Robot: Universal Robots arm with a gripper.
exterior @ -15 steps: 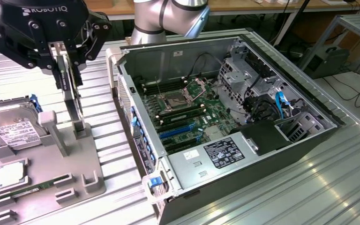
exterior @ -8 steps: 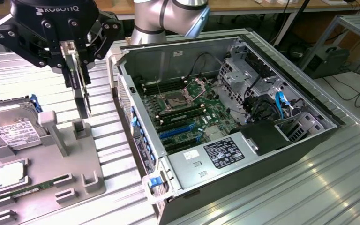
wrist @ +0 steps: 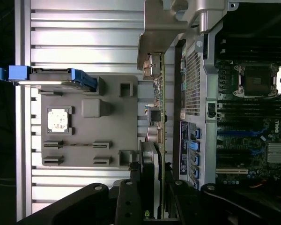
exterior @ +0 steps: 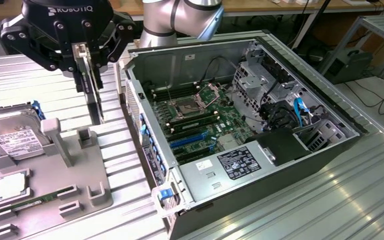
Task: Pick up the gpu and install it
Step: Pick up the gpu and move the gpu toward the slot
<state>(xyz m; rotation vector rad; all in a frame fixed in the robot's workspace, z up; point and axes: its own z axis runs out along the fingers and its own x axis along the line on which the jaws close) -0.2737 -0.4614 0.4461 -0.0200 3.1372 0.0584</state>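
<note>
In the exterior view, pinches with the black two-fingered hand (exterior: 88, 62) the thin flat dark gpu (exterior: 93, 100), fingers pressed on both faces near its upper end. Holds the gpu upright and edge-on, hanging over the computer-case side of the grey moulded parts tray (exterior: 65, 170), its lower end just above a small slotted post and apart from it. Shows on the tray, toward the exterior view's left, a boxy silver hard drive (exterior: 12, 140) with a white label, a square silvery processor chip (exterior: 12, 186) and a narrow green memory stick (exterior: 28, 202). Places just beside the tray, on the exterior view's right, an open dark metal computer case (exterior: 133, 100) lying on its side, green motherboard (exterior: 199, 120) exposed. Rests all of this on the ribbed aluminium table (exterior: 312, 200).

In the wrist view, looks along the gpu (wrist: 159, 93) from the hand (wrist: 152, 180), dark fingers (wrist: 131, 201) clamped on either side. Sets the gpu's silvery metal edge at the far end, between the parts tray (wrist: 107, 140) and the computer case (wrist: 196, 70). Shows the hard drive (wrist: 51, 75) in its blue-tabbed carrier, the processor chip (wrist: 58, 118) and the motherboard (wrist: 253, 117).
</note>
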